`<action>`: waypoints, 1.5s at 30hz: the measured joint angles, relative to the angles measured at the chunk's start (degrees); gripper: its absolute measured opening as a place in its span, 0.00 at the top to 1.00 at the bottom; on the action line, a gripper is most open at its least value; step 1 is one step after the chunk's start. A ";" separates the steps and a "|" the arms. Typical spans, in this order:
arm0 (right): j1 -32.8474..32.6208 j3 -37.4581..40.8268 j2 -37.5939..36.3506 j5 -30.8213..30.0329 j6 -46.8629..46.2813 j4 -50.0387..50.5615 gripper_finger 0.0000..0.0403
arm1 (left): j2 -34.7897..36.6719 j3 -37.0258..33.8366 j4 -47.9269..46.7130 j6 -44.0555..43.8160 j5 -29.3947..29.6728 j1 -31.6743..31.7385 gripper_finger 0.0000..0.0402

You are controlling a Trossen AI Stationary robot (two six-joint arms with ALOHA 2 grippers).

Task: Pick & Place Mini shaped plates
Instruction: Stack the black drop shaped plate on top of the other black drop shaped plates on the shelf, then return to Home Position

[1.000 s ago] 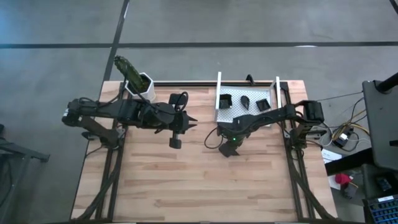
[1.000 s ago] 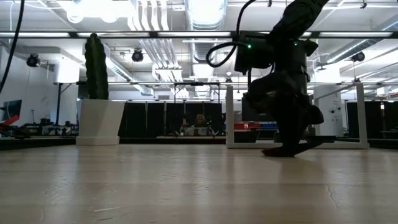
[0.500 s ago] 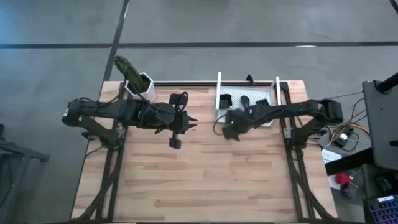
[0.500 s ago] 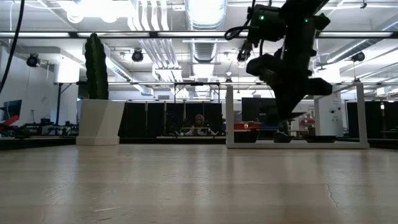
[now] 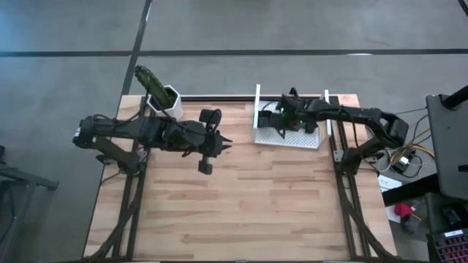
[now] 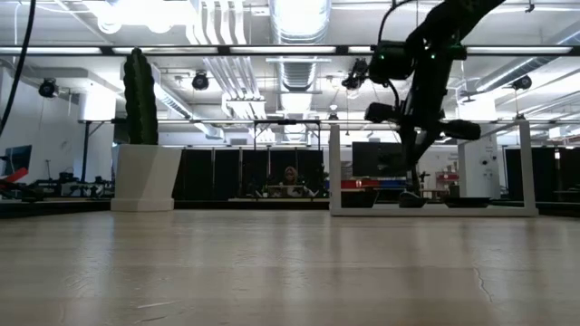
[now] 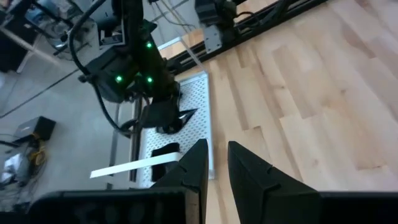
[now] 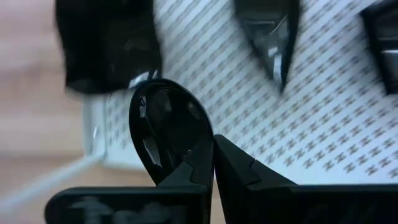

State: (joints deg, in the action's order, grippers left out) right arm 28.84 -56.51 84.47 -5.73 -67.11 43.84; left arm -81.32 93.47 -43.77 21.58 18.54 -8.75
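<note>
- two arms in play: the right tool (image 5: 281,120) hangs over the white tray (image 5: 289,139) at the table's far edge, toward the far right corner.
- its fingers (image 8: 199,163) are clenched on the rim of a rounded glossy dark plate (image 8: 168,127), gripped and lifted above the tray's patterned floor.
- a teardrop plate (image 8: 268,34) lies on the tray, with a squarish plate (image 8: 106,46) blurred beside it.
- the left tool (image 5: 207,152) waits mid-table, nearer the left side, fingers (image 7: 194,167) slightly parted around nothing.
- the white pot with cactus (image 5: 164,100) stands at the far left corner.
</note>
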 joint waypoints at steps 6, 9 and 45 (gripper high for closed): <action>9.92 0.02 1.19 0.05 3.76 0.34 0.98 | 0.00 -0.02 0.02 2.13 6.53 -0.04 0.86; 14.24 0.02 2.26 0.16 7.18 0.27 0.98 | 0.01 0.00 0.04 2.65 7.53 0.00 0.86; 19.08 -1.72 9.23 3.46 16.86 -6.11 0.76 | 0.02 -0.02 0.02 4.04 8.58 0.11 0.86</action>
State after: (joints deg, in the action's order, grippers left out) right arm 47.92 -58.23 93.70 -2.27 -50.25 37.73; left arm -81.30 93.46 -43.75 25.62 27.12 -8.64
